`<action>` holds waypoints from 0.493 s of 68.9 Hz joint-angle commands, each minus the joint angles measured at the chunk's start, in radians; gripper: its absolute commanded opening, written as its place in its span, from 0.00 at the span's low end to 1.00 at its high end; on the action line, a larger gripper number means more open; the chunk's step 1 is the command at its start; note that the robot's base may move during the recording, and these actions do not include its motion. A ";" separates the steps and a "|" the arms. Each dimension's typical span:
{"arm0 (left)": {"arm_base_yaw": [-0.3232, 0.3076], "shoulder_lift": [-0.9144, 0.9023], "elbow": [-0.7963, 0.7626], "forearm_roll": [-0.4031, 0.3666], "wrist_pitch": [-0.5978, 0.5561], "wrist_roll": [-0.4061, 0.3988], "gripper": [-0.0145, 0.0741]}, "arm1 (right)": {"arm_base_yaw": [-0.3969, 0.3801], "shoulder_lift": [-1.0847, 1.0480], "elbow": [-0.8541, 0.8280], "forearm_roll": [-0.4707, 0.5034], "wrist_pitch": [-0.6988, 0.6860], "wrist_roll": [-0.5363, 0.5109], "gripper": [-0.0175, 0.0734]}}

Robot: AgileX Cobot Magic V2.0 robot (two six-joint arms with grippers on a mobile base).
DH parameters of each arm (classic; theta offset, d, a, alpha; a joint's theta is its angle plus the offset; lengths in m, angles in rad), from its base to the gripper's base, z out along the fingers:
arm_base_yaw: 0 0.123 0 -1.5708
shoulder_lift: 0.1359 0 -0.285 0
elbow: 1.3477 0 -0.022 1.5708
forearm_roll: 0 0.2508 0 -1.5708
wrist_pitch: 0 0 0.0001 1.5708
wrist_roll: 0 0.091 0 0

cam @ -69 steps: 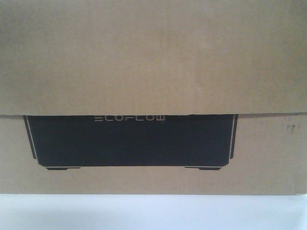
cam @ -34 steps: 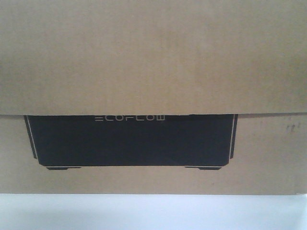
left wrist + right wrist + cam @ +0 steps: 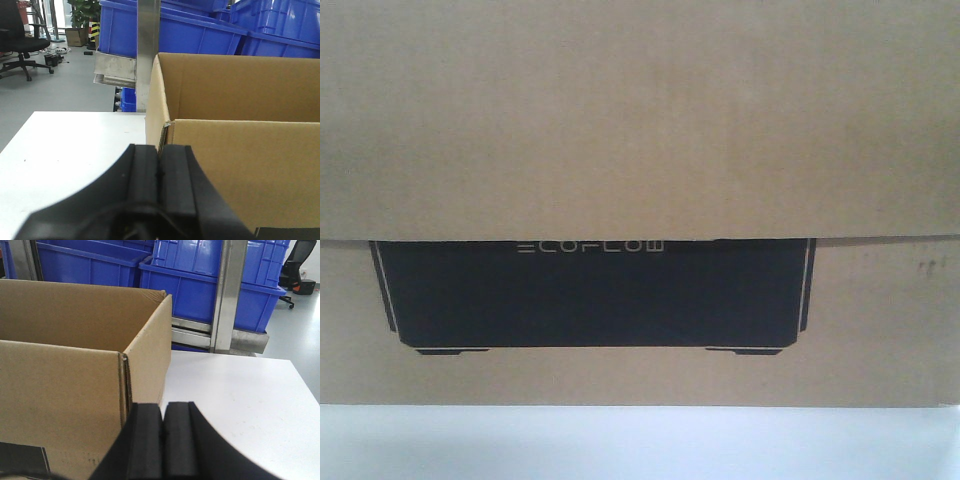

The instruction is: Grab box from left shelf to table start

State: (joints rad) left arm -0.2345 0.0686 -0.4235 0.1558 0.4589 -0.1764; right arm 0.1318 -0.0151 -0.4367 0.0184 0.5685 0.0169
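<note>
The brown cardboard box (image 3: 640,120) fills the front view, its flap hanging over the black ECOFLOW panel (image 3: 590,295). It rests on the white table (image 3: 640,445). In the left wrist view the open box (image 3: 240,150) stands right of my left gripper (image 3: 160,148), which is shut with nothing between its pads, just before the box's near left corner. In the right wrist view my right gripper (image 3: 163,405) is shut and empty at the near right corner of the box (image 3: 65,390). The left shelf (image 3: 116,69) stands behind the table.
Blue plastic bins (image 3: 170,30) sit on the rack behind the box, also the bins (image 3: 200,275) in the right wrist view. A silver upright post (image 3: 148,45) rises at the table's far edge. An office chair (image 3: 15,35) stands on the grey floor to the left.
</note>
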 commanded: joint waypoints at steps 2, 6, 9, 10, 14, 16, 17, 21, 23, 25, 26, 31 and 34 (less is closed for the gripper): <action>-0.008 0.012 -0.026 0.000 -0.096 0.001 0.05 | 0.001 0.000 -0.022 -0.007 -0.097 0.000 0.25; -0.008 0.012 -0.026 0.000 -0.096 0.001 0.05 | 0.001 0.000 -0.022 -0.007 -0.097 0.000 0.25; -0.008 0.012 -0.026 0.000 -0.096 0.001 0.05 | 0.001 0.000 -0.022 -0.007 -0.097 0.000 0.25; -0.008 0.012 -0.026 0.000 -0.096 0.001 0.05 | 0.001 0.000 -0.022 -0.007 -0.097 0.000 0.25; -0.008 0.012 -0.023 -0.002 -0.098 0.001 0.05 | 0.001 0.000 -0.022 -0.007 -0.097 0.000 0.25; -0.008 0.012 -0.019 -0.017 -0.098 0.001 0.05 | 0.001 0.000 -0.022 -0.007 -0.097 0.000 0.25; -0.008 0.012 -0.017 -0.035 -0.098 0.001 0.05 | 0.001 0.000 -0.022 -0.007 -0.097 0.000 0.25; -0.008 0.009 -0.002 -0.121 -0.100 0.001 0.05 | 0.001 0.000 -0.022 -0.007 -0.097 0.000 0.25; -0.006 0.007 0.006 -0.156 -0.098 0.001 0.05 | 0.001 0.000 -0.022 -0.007 -0.097 0.000 0.25; -0.002 0.004 0.019 -0.181 -0.098 0.022 0.05 | 0.001 0.000 -0.022 -0.007 -0.097 0.000 0.25; 0.002 0.002 0.025 -0.191 -0.100 0.039 0.05 | 0.001 0.000 -0.022 -0.007 -0.097 0.000 0.25; 0.031 -0.012 0.060 -0.246 -0.119 0.163 0.05 | 0.001 0.000 -0.022 -0.007 -0.097 0.000 0.25; 0.053 -0.021 0.081 -0.293 -0.135 0.210 0.05 | 0.001 0.000 -0.022 -0.007 -0.097 0.000 0.25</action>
State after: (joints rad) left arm -0.2107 0.0478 -0.3467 -0.0554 0.4387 -0.0600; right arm 0.1318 -0.0151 -0.4367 0.0184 0.5685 0.0186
